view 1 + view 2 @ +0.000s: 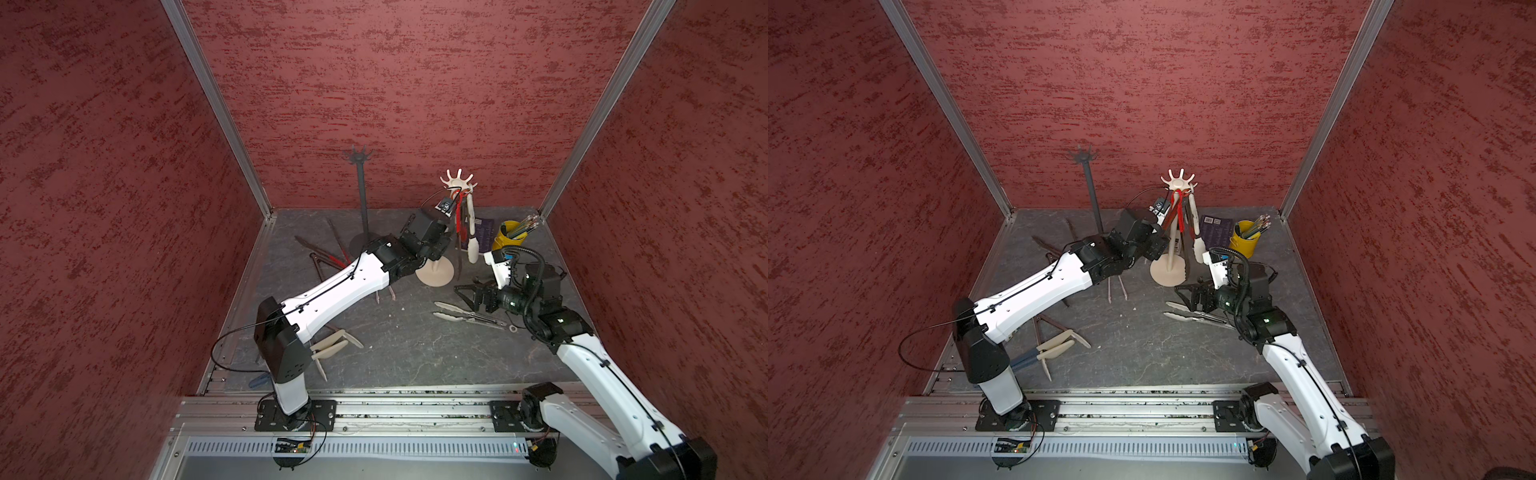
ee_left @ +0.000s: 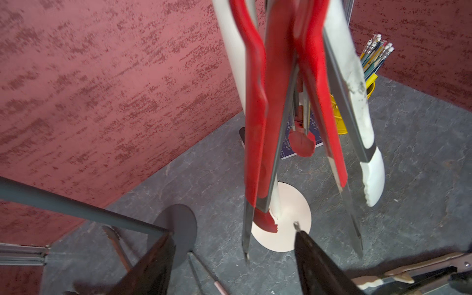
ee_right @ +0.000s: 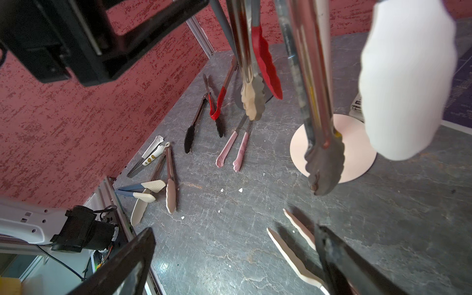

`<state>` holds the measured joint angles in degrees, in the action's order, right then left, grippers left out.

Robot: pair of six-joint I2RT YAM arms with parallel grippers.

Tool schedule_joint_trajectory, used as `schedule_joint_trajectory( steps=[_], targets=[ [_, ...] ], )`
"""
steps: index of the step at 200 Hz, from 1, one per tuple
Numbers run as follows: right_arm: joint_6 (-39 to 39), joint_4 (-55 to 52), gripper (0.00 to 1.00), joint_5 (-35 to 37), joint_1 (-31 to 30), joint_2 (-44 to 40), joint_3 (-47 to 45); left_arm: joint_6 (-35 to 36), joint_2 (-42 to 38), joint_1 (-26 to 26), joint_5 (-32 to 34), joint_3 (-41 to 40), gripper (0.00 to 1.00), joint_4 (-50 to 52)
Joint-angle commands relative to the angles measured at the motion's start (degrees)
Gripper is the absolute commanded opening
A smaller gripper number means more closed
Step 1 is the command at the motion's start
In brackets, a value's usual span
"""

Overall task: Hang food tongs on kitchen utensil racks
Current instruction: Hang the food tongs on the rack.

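The cream-white rack (image 1: 457, 181) stands toward the back of the table (image 1: 415, 357). Several tongs hang from its hooks, among them red tongs (image 2: 255, 102) and white-tipped tongs (image 2: 367, 158). The left hand (image 2: 233, 229) is raised close against these hanging pairs, its fingers spread wide and pinching nothing. The red arms dangle right in front of it and hide most of the pole.

Just behind the rack sit a purple booklet (image 1: 484, 232) and a yellow cup (image 1: 505, 243) of pencils (image 1: 525, 226). The right hand (image 3: 233, 228) hovers well above the table near the rack's round base, also spread and empty, over cream-tipped tongs (image 1: 465, 316) lying on the table.

The dark grey rack (image 1: 360, 187) stands apart to the left, near the back wall. More tongs lie scattered on the table around its base and under the left forearm (image 1: 340, 291): pink tongs (image 3: 228, 146), black tongs (image 3: 190, 138) and blue-handled tongs (image 3: 130, 188).
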<state>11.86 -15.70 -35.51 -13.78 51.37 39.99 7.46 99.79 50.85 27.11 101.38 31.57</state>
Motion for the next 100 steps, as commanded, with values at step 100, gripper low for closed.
schedule_joint_trajectory(
  steps=[100],
  targets=[
    [16.13,-7.16,0.91,5.71,-0.26,3.79,1.77,-5.96,-16.62,1.25,-5.23,-11.0,1.0,-6.94]
  ],
)
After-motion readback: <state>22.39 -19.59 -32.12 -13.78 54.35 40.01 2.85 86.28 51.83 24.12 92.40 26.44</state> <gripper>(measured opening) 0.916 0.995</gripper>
